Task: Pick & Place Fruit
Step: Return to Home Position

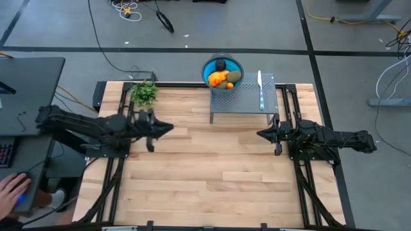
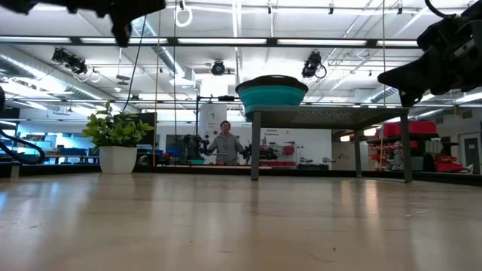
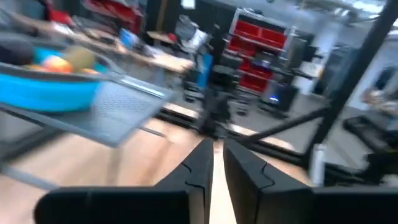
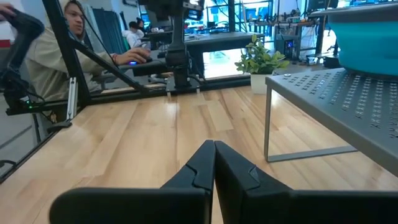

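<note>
Ahead of my left fingers [image 3: 200, 175] I count one blue bowl [image 1: 223, 69] on one grey perforated stand [image 1: 244, 101]. In it: one dark round fruit [image 1: 220, 65], two brown-green ovals [image 1: 234, 77] I can make out, and orange pieces [image 1: 219, 79] too bunched to number. One knife [image 1: 260, 81] beside it, one potted plant [image 1: 144, 94].

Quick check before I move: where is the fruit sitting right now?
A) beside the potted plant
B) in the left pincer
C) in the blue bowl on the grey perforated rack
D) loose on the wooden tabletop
C: the high view shows the fruit piled in the blue bowl on the grey perforated rack.
</note>
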You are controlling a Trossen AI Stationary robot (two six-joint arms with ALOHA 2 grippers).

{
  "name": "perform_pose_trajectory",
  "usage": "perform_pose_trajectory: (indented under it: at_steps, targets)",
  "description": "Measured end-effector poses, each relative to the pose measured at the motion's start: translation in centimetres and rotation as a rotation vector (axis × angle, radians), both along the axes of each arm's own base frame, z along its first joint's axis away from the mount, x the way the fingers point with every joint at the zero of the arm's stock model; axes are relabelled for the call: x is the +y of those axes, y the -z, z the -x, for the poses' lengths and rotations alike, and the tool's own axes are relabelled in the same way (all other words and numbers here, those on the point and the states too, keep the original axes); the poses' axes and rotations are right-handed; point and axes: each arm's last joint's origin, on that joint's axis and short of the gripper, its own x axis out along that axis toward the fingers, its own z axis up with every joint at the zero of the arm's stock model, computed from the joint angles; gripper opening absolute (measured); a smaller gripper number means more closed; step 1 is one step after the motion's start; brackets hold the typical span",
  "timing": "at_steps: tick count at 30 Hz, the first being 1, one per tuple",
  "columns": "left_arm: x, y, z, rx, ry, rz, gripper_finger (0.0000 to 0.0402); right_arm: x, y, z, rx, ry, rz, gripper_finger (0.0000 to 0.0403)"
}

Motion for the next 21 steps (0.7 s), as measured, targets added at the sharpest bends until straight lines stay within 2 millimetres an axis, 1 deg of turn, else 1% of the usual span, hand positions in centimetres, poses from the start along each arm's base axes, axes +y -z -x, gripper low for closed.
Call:
perform_pose_trajectory:
  at_steps: [3,6,9,11,12,15,21]
  targets:
    - [0.7,1.5,2.4,-0.049,-0.093,-0.057,0.0049,0.0,0.0,0.0,0.000,0.000,0.000,0.0018]
    - [1.1,3.6,4.6,-0.183,-0.122,-0.137,0.0049,0.0,0.0,0.0,0.000,-0.001,0.000,0.0018]
    - [1.1,5.8,6.0,-0.315,-0.081,-0.276,0.0049,0.0,0.0,0.0,0.000,-0.001,0.000,0.0018]
    - [1.1,7.1,6.6,-0.351,-0.069,-0.292,0.0050,0.0,0.0,0.0,0.000,-0.001,0.000,0.0018]
    - [1.2,7.0,6.9,-0.361,-0.071,-0.276,0.0050,0.0,0.0,0.0,0.000,-0.001,0.000,0.0018]
    - [1.4,7.7,7.3,-0.308,-0.075,-0.226,0.0050,0.0,0.0,0.0,0.000,-0.001,0.000,0.0018]
    - [1.4,9.4,7.0,-0.140,-0.037,-0.271,0.0050,0.0,0.0,0.0,0.000,0.000,0.000,0.0018]
